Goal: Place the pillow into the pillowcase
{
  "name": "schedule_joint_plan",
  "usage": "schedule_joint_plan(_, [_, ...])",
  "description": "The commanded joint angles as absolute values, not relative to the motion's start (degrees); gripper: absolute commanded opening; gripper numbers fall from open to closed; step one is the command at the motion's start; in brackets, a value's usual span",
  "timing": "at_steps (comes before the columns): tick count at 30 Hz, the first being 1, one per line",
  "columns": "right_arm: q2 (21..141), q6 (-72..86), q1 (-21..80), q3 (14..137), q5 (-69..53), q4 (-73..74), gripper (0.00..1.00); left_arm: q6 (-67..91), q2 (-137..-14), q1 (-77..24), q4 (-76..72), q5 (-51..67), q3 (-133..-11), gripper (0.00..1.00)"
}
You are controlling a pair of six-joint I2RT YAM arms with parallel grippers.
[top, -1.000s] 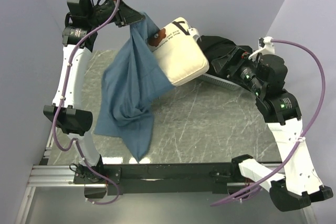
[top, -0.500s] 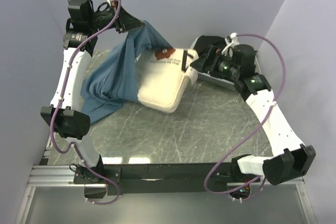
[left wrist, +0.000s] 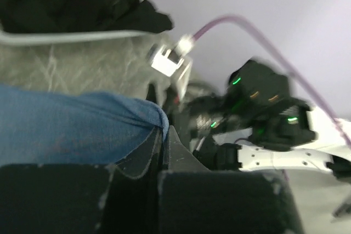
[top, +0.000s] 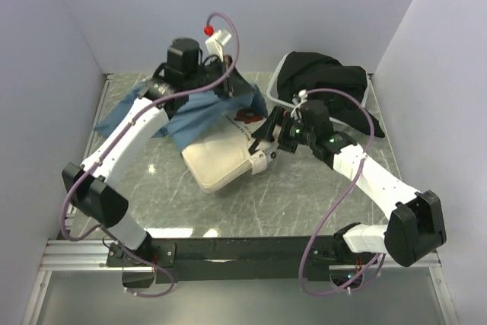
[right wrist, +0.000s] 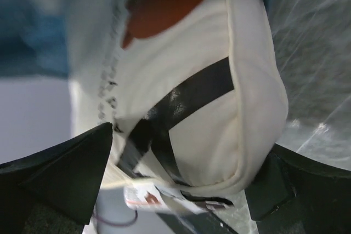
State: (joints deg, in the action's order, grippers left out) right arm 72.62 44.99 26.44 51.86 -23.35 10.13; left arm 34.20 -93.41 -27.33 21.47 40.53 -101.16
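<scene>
The cream-white pillow [top: 221, 161] is tilted over the table, its bear print and black stripe toward the far right end. Over that far end lies the wrinkled dusty-blue pillowcase [top: 194, 116], spreading back to the left. My left gripper [top: 230, 90] is above the pillow's far edge, shut on a fold of the pillowcase [left wrist: 66, 130]; in the left wrist view the jaws [left wrist: 163, 135] pinch the blue hem. My right gripper [top: 262, 146] stands wide with the pillow's right end [right wrist: 219, 113] filling the gap, both fingers against it. Blue cloth [right wrist: 33, 42] shows beyond the pillow.
A white basket [top: 278, 97] full of black clothing [top: 319, 74] stands at the back right, close behind my right arm. Purple walls close in the table on the left, back and right. The left wrist view shows the basket rim [left wrist: 66, 36] and my right arm [left wrist: 274, 108].
Both arms came down toward the table's middle. The pillow came down toward the table, still tilted, and the pillowcase was drawn from hanging at the left onto its far end.
</scene>
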Motion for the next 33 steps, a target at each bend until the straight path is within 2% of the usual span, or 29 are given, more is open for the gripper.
schedule_joint_plan(1, [72.2,45.0,24.1,61.6,-18.3,8.3,0.96,36.3,-83.2,-31.4,17.2,21.4,-97.0,0.01])
schedule_joint_plan(3, [71.9,45.3,23.3,62.5,-18.8,10.0,0.98,38.0,-81.7,-31.5,19.9,9.5,-93.5,0.01])
schedule_joint_plan(7, [70.7,45.2,23.7,57.8,-14.2,12.0,1.00,45.2,-77.5,-31.5,16.4,2.2,-81.3,0.01])
schedule_joint_plan(11, [69.5,46.0,20.6,48.1,-12.6,11.2,1.00,50.4,-78.0,-31.4,11.8,1.1,-74.9,0.01])
schedule_joint_plan(17, [63.1,48.1,15.5,39.9,-6.9,13.4,1.00,55.2,-82.9,-30.5,7.6,1.3,-73.3,0.01])
schedule_joint_plan(20, [60.7,48.4,12.2,37.8,-7.6,14.8,1.00,56.2,-85.4,-30.4,6.2,2.8,-74.1,0.01])
schedule_joint_plan(23, [58.6,50.4,10.9,34.4,-14.4,13.1,1.00,56.9,-86.7,-30.4,3.6,4.1,-73.5,0.01])
schedule_joint_plan(26, [55.4,56.2,14.6,28.2,-19.7,6.6,1.00,57.3,-87.4,-30.6,2.6,5.3,-72.9,0.01])
schedule_joint_plan(33, [52.6,66.7,31.6,21.8,-10.4,-5.3,1.00,55.8,-85.5,-32.2,3.5,5.5,-71.5,0.01])
